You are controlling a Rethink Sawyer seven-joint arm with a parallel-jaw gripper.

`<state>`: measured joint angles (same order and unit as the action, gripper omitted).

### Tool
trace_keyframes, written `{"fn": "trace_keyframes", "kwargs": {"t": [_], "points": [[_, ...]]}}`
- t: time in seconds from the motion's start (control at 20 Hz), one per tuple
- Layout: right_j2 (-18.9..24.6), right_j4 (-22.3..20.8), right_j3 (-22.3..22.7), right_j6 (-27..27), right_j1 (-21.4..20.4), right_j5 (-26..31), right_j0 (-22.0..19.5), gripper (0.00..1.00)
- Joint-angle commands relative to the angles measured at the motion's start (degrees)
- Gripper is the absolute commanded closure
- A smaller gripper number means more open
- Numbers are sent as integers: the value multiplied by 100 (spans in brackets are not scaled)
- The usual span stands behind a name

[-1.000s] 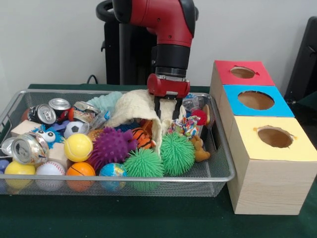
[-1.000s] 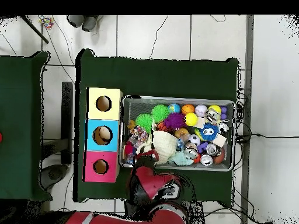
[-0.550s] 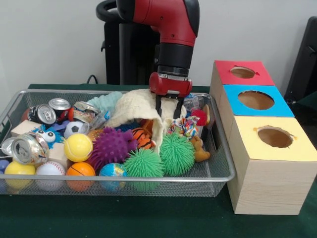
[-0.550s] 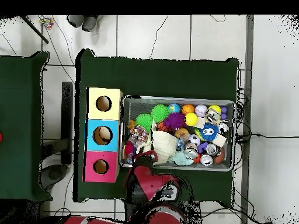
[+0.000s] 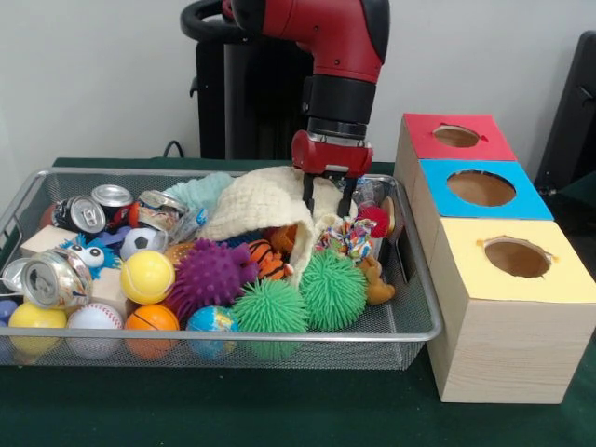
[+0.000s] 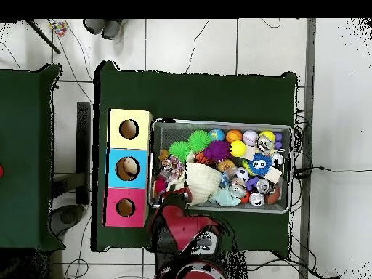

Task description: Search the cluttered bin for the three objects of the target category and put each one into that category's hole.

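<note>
The green worktop [image 5: 279, 410] carries a wire-mesh bin [image 5: 410, 317] packed with clutter and, just beside it, a row of three boxes, each with a round hole: red box [image 5: 438, 149], blue box [image 5: 521, 197], yellow box [image 5: 559, 279]. The red arm [image 5: 340, 56] comes down over the bin's back corner nearest the boxes. Its gripper [image 5: 328, 199] hangs there with the jaws fully open, their tips at the upper fold of a cream knitted cloth [image 5: 256, 205]; they do not pinch that fold. The cloth drapes over the toys in the middle of the bin. It looks soft, light and limp, so it should sag and drag when lifted; a bunched fold near its top offers the surest hold. In front lie two green spiky balls [image 5: 333, 289], a purple spiky ball [image 5: 212, 275] and crushed cans [image 5: 56, 279].
</note>
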<state>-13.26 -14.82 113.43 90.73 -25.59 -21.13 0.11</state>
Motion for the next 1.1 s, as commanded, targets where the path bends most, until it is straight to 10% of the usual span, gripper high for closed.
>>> {"fn": "trace_keyframes", "kwargs": {"t": [0.05, 0.5, 1.1], "points": [[1323, 19, 617, 893, -253, 1614, 49, 0], [1539, 26, 413, 579, -854, 2461, -105, 0], [1642, -188, 329, 607, -724, 2155, -223, 0]]}}
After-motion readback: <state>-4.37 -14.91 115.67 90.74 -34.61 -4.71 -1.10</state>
